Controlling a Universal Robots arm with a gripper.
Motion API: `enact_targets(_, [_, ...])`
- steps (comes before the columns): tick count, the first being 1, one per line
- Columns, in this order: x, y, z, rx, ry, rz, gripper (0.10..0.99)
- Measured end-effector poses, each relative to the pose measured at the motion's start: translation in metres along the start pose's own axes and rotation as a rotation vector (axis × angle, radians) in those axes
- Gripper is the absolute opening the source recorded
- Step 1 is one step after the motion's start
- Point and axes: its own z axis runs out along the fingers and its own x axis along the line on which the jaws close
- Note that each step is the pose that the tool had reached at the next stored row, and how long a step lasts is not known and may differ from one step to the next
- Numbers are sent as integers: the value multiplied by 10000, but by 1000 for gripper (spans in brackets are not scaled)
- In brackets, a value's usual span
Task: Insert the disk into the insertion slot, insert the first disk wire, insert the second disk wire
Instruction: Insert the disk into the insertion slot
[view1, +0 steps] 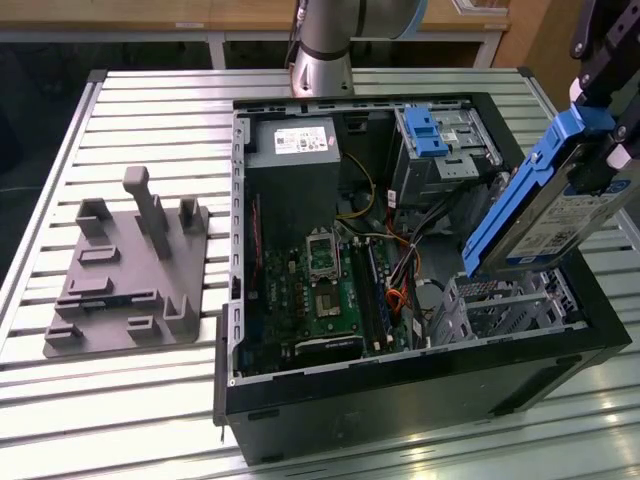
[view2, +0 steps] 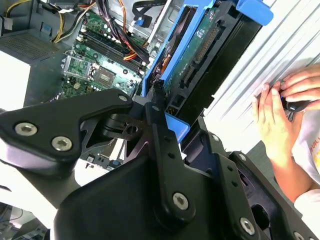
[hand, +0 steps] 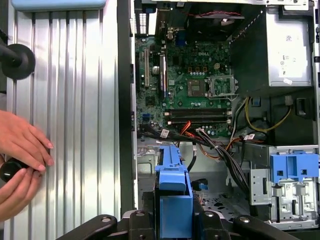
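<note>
The disk (view1: 560, 215), a silver drive in a blue carrier, hangs tilted on edge over the case's corner at the exterior view's right. My gripper (view1: 603, 135) is shut on its upper end. In both wrist views the black fingers (view2: 156, 100) clamp the blue carrier (hand: 172, 197), with the disk (view2: 200, 55) pointing down into the case. The insertion slot (view1: 500, 305), a low perforated grey cage, sits just below the disk's lower end, apart from it, and shows beside the carrier (hand: 220, 202). A bundle of black and orange cables (hand: 220, 150) lies loose near that cage; which of them are the disk wires I cannot tell.
A taller cage with a blue latch (view1: 440, 140) stands behind the slot. The motherboard (view1: 320, 280) and power supply (view1: 295, 140) fill the case. A grey fixture (view1: 130, 270) lies on the slatted table (view1: 150, 400). A person's hands (hand: 20, 160) rest on the table beside the case.
</note>
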Motion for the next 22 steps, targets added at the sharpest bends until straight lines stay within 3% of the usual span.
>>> enact_targets(10, [6, 1, 2, 357, -4, -39, 365])
enact_targets(17, [8, -1, 3, 369, -6, -41, 365])
enact_targets(22, [7, -81, 3, 370, -6, -42, 365])
